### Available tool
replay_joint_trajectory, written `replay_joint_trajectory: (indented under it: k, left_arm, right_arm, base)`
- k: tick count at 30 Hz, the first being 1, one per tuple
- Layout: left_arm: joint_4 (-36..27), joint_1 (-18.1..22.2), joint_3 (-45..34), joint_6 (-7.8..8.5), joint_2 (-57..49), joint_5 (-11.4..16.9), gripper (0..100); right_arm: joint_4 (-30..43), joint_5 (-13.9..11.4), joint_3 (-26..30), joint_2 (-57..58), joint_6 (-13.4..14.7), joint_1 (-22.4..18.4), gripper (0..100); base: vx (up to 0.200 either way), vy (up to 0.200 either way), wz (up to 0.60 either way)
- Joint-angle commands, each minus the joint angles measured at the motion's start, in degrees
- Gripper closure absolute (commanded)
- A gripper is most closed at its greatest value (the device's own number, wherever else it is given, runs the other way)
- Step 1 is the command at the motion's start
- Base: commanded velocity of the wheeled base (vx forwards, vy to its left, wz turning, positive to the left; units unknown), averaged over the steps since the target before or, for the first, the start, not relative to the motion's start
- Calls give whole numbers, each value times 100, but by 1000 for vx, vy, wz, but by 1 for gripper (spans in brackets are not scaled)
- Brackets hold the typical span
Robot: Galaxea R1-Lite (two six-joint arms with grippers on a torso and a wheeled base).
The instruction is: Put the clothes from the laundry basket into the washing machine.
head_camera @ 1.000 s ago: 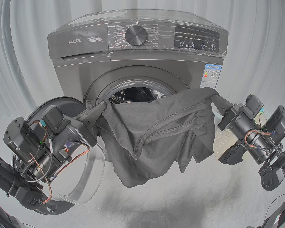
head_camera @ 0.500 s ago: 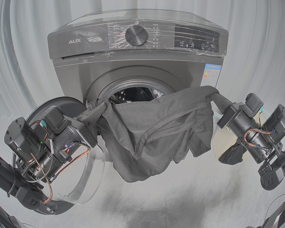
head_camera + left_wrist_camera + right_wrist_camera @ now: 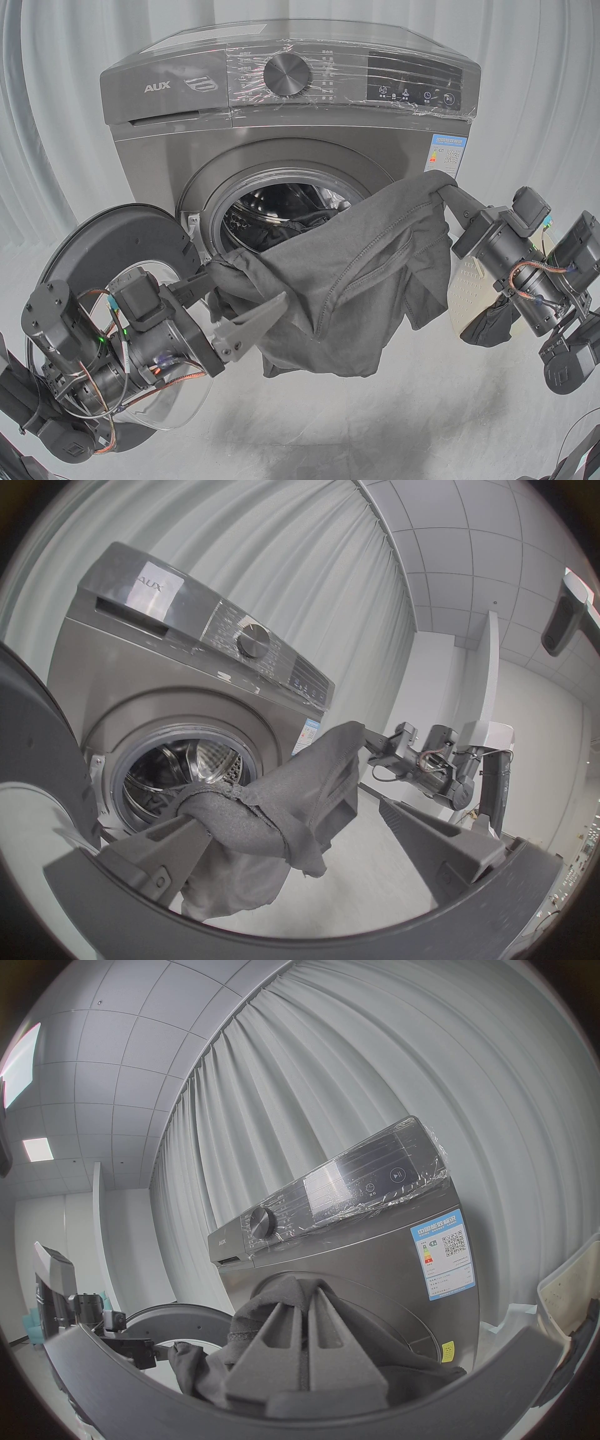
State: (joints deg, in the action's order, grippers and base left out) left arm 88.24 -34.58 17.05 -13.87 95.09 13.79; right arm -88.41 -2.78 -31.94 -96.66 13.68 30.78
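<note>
A dark grey garment (image 3: 350,269) hangs stretched in front of the washing machine (image 3: 187,156). My right gripper (image 3: 445,195) is shut on its upper right corner, level with the drum opening (image 3: 275,209); its fingers (image 3: 284,1347) are pressed together with cloth bunched around them. My left gripper (image 3: 247,289) is open, low and left of the opening. The garment's left end (image 3: 250,817) is draped over one finger (image 3: 156,855), while the other finger (image 3: 437,842) stands free. Dark clothes (image 3: 300,224) lie inside the drum.
The round door (image 3: 112,244) stands swung open to the left, close behind my left arm. A white laundry basket (image 3: 465,290) sits on the floor right of the machine, with a dark piece of clothing (image 3: 490,325) hanging over its edge. Pale curtains surround the machine.
My left gripper has opened and dropped down and away from the drum opening. The garment's left end sagged with it, uncovering the opening. My right gripper edged slightly up, still shut on the cloth.
</note>
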Motion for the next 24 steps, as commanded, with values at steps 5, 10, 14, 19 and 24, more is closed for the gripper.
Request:
replay_joint_trajectory:
  k: [5,10,14,19,24]
  left_arm:
    - [36,-198,-97,-28,45,71,0]
    - [36,-549,-378,-1,1,203,0]
    - [36,-628,-844,-1,1,608,0]
    - [36,-602,-1213,34,54,854,0]
    - [36,-593,-1196,34,1,862,0]
  right_arm:
    - [78,23,-322,-301,-5,33,100]
    - [421,41,-700,-371,12,-11,100]
    - [456,146,-823,-380,12,7,100]
    - [447,199,-823,-442,12,7,100]
    - [456,252,-849,-529,12,7,100]
  base:
    - [0,0,0]
    - [0,0,0]
    - [0,0,0]
    - [0,0,0]
    - [0,0,0]
